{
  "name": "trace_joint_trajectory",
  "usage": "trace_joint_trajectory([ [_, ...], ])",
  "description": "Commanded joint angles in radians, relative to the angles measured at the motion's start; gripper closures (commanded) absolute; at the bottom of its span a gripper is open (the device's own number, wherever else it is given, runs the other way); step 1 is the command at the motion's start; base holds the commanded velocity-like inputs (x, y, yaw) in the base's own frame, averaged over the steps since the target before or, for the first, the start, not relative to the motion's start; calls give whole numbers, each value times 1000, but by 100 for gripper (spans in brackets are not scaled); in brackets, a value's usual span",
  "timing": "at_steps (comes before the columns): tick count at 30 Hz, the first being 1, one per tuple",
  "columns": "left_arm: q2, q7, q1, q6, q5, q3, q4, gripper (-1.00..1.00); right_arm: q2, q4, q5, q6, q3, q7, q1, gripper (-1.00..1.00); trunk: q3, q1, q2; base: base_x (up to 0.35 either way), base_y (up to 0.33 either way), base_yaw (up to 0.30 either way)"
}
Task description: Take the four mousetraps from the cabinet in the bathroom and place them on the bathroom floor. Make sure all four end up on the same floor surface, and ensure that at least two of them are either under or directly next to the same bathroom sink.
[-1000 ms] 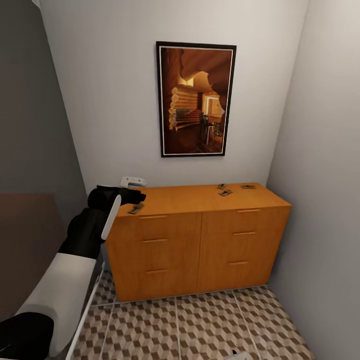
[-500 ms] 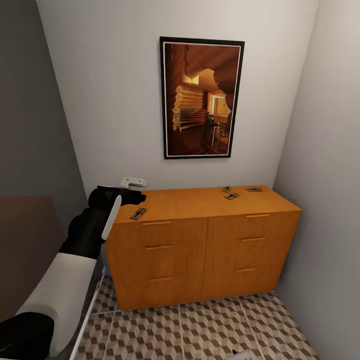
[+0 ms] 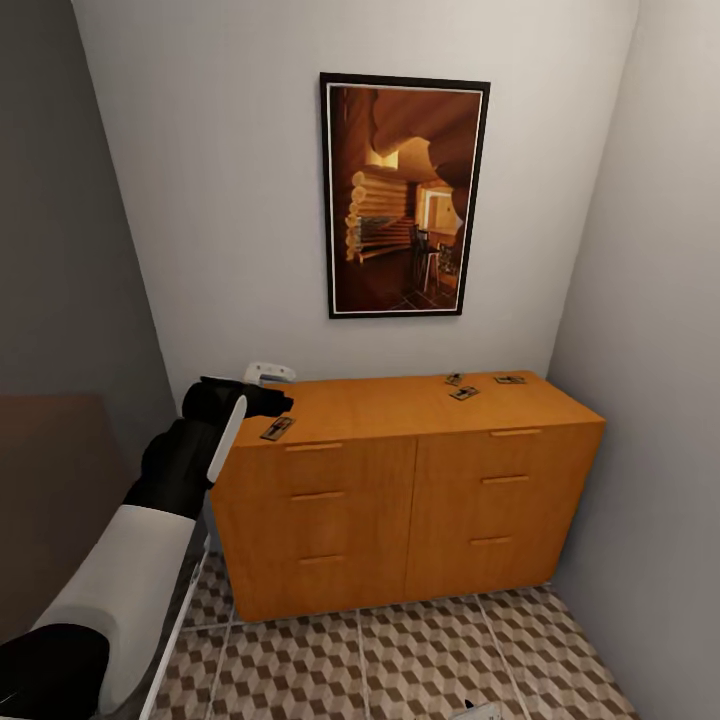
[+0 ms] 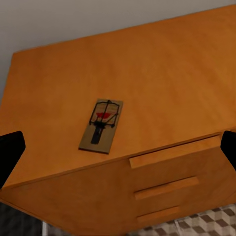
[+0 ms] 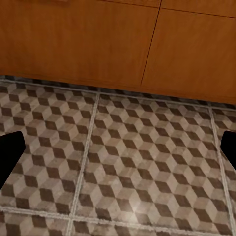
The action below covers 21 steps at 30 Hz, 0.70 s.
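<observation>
Head view: the cabinet [image 3: 405, 490] stands against the white wall under a framed picture [image 3: 404, 196], on the bathroom floor [image 3: 400, 660] of cube-patterned tiles. Four mousetraps lie on its top. One mousetrap [image 3: 277, 428] sits near the front left corner, just beside the left tool [image 3: 268, 398], which hovers at that end without touching it. The other three mousetraps [image 3: 463, 392] cluster toward the back right, well apart from the first.

Left wrist view: the near mousetrap [image 4: 101, 126] lies flat on the cabinet top [image 4: 147, 83], close to the front edge above a bar handle. The left tool's dark fingertips [image 4: 10, 155] stand wide apart at either edge, holding nothing.

Right wrist view: the right tool's fingertips [image 5: 11, 152] are spread wide and empty above the bathroom floor [image 5: 128, 157], with the cabinet front [image 5: 123, 39] beyond
</observation>
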Motion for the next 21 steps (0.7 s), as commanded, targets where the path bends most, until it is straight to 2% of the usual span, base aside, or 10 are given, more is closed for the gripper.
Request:
trace_joint_trajectory([
  [1, 0, -1, -1, 4, -1, -1, 1, -100, 0, 1, 7, -1, 4, -10, -1, -100, -1, 0, -1, 1, 0, 0],
  [10, 0, -7, 0, 4, 0, -1, 8, -100, 0, 1, 7, -1, 4, -10, -1, -100, -1, 0, -1, 0, 0, 0],
  [21, 7, -114, 1, 4, -1, 4, -2, -100, 0, 1, 7, 0, 4, -10, -1, -100, -1, 0, -1, 0, 0, 0],
])
